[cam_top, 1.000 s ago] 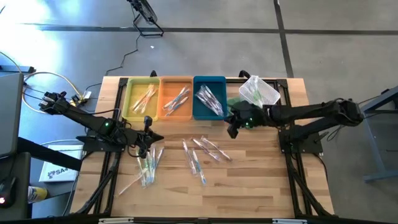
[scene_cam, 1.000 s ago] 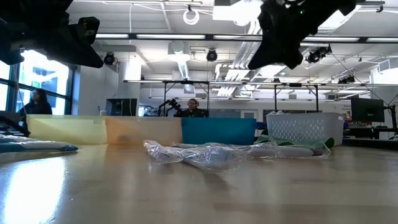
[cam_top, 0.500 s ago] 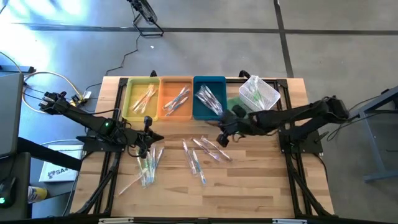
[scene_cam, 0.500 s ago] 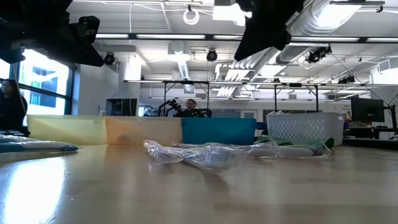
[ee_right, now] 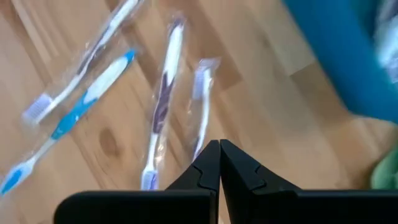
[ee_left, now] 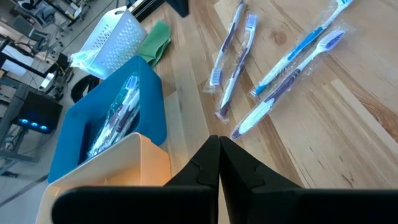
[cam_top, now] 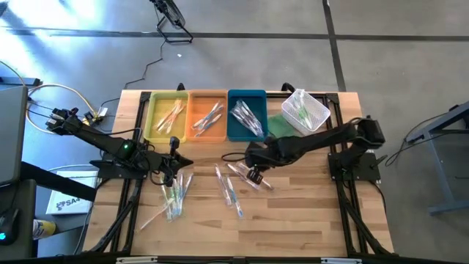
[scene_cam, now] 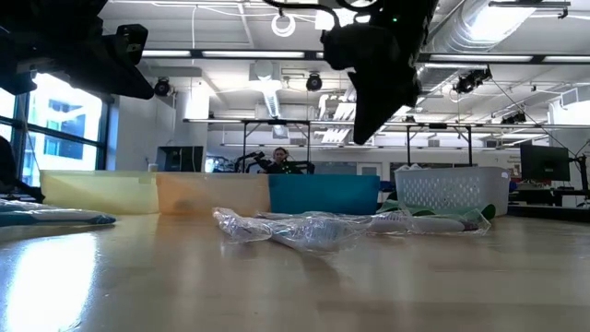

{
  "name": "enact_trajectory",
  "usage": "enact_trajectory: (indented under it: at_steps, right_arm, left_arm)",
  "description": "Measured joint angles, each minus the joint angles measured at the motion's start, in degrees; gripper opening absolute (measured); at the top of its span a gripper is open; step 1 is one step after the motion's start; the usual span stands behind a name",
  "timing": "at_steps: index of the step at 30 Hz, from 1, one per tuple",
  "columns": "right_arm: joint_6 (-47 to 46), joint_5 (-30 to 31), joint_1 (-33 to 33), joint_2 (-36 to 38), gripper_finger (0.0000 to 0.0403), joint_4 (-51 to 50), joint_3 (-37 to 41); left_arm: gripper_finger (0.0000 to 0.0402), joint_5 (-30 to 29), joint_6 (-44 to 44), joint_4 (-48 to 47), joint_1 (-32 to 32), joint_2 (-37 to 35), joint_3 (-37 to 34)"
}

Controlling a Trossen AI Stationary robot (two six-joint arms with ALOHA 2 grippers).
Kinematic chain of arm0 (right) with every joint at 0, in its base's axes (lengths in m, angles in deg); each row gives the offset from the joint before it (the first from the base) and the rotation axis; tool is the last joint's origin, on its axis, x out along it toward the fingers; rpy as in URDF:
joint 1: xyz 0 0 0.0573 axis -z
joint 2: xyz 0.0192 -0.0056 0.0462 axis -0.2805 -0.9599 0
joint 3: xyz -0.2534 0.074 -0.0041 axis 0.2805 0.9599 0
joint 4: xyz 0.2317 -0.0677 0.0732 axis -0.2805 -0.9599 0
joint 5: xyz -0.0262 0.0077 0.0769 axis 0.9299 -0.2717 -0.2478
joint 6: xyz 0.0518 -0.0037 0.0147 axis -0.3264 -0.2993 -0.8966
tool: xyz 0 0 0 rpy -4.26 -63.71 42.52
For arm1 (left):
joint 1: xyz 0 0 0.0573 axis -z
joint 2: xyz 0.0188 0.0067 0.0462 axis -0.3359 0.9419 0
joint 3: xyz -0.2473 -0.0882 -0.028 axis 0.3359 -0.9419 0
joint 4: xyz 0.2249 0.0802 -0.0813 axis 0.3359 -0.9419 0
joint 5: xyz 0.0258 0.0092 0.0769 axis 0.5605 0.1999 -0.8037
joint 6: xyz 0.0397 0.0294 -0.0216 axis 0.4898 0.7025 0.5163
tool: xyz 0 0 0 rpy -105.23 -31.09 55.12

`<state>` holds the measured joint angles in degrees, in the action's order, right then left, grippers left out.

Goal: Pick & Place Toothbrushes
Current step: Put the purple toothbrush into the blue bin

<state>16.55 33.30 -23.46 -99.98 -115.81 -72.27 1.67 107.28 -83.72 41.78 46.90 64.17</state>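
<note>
Grey concrete floor all round a pale wooden table [cam_top: 293,220], seen from above; beyond it, in the low view, a bright workshop with a person [scene_cam: 280,161] seated behind the trays.

Far left: left gripper [cam_top: 176,164] held over the table's left part, beside a heap of wrapped toothbrushes [cam_top: 174,195] lying on the wood. Fingers [ee_left: 208,163] pressed together, nothing between them.

Along the back edge, left to right: yellow tray [cam_top: 151,121], orange tray [cam_top: 193,132], blue tray [cam_top: 236,132], side by side and touching, each with a few wrapped toothbrushes inside. Next, a green cloth [cam_top: 277,125], then a white mesh basket [cam_top: 320,113] tilted at the back right corner, with something wrapped in it.

Centre of the table: a second scatter of wrapped brushes [cam_top: 231,187], white, blue and purple handles, spread flat on the wood in front of the orange and blue trays.

Right: right arm stretched from its base toward the middle, right gripper [cam_top: 253,174] hanging above the right end of that central scatter, clear of the surface in the low view. Fingertips [ee_right: 211,160] closed on each other, empty; directly ahead of them two purple-handled brushes [ee_right: 163,106] in wrappers, with the blue tray's wall close by.
</note>
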Motion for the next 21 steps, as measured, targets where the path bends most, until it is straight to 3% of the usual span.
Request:
enact_trajectory:
  at_steps: [10, 21]
  right_arm:
    - [-0.88, -2.79, -0.45, -2.72, 0.0012, 0.96, 0.00]
    - [-1.18, -3.14, -0.45, -2.70, 0.0133, 1.51, 0.93]
  left_arm:
    - [0.0003, 0.00, -0.02, 0.00, 0.00, 0.00, 0.00]
    - [0.0003, 0.00, -0.01, -0.05, -0.01, 0.00, 0.00]
